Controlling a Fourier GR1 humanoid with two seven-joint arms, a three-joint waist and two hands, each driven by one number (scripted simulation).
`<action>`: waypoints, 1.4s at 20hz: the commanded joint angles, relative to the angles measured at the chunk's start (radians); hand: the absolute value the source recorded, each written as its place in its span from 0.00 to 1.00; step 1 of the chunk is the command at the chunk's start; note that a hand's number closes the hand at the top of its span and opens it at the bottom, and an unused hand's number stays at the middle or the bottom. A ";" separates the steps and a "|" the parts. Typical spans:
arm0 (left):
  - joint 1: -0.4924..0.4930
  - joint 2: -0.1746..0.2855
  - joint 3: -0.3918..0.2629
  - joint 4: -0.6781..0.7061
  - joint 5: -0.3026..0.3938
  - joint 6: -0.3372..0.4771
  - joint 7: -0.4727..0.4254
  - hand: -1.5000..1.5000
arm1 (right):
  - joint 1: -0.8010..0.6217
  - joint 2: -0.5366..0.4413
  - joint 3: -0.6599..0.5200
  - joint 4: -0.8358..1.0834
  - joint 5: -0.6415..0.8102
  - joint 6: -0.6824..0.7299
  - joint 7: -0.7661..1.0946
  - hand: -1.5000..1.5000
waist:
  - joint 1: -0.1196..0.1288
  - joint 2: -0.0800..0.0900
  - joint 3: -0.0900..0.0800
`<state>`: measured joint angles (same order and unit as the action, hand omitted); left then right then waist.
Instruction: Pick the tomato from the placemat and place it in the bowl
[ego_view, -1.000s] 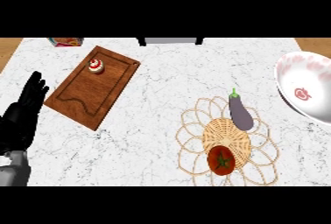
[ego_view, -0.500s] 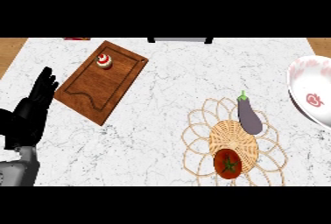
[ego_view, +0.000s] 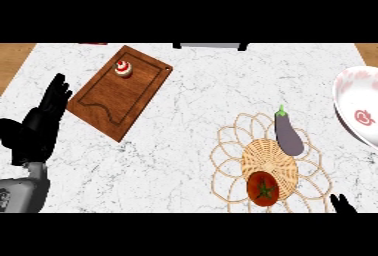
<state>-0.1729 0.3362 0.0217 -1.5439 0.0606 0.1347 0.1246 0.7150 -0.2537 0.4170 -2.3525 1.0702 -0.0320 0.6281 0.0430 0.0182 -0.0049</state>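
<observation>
The white marble counter (ego_view: 184, 150) is filling the view. A wooden cutting board (ego_view: 122, 97) is lying slantwise at the far left. A white bowl (ego_view: 353, 95) with red markings is sitting at the right edge, partly cut off. The woven placemat (ego_view: 267, 156) is lying near and right of centre.

The left hand (ego_view: 40, 125) is resting at the left edge, released, its fingers straight and pointing far, well apart from the placemat.

A purple eggplant (ego_view: 288, 135) is lying on the placemat's far right side. The tomato (ego_view: 263, 189) is sitting on the placemat's near part, near and left of the eggplant.

A small red-and-white cupcake (ego_view: 123, 68) is standing on the board's far end.

Only a tip of the right hand (ego_view: 341, 204) is showing at the near right, just right of the placemat and near the tomato, not touching it. I cannot tell whether it is released or clenched.
</observation>
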 joint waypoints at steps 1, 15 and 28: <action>-0.008 0.002 -0.003 -0.026 -0.004 0.002 0.046 0.50 | -0.166 0.022 0.054 -0.034 0.052 0.266 0.204 0.00 | -0.002 -0.008 0.002; 0.037 -0.030 0.044 0.034 -0.020 -0.014 -0.041 0.50 | -0.654 0.172 0.037 0.296 0.150 0.459 0.355 0.00 | -0.039 -0.018 0.005; 0.021 -0.023 0.103 -0.017 -0.038 -0.049 0.011 0.50 | -0.502 0.252 0.117 0.458 0.201 0.284 0.313 0.00 | -0.043 -0.019 0.005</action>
<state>-0.1501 0.3071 0.1038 -1.5442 0.0266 0.0890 0.1328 0.1856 -0.0274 0.4934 -2.0018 1.2354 0.3504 0.9261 -0.0015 -0.0006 -0.0001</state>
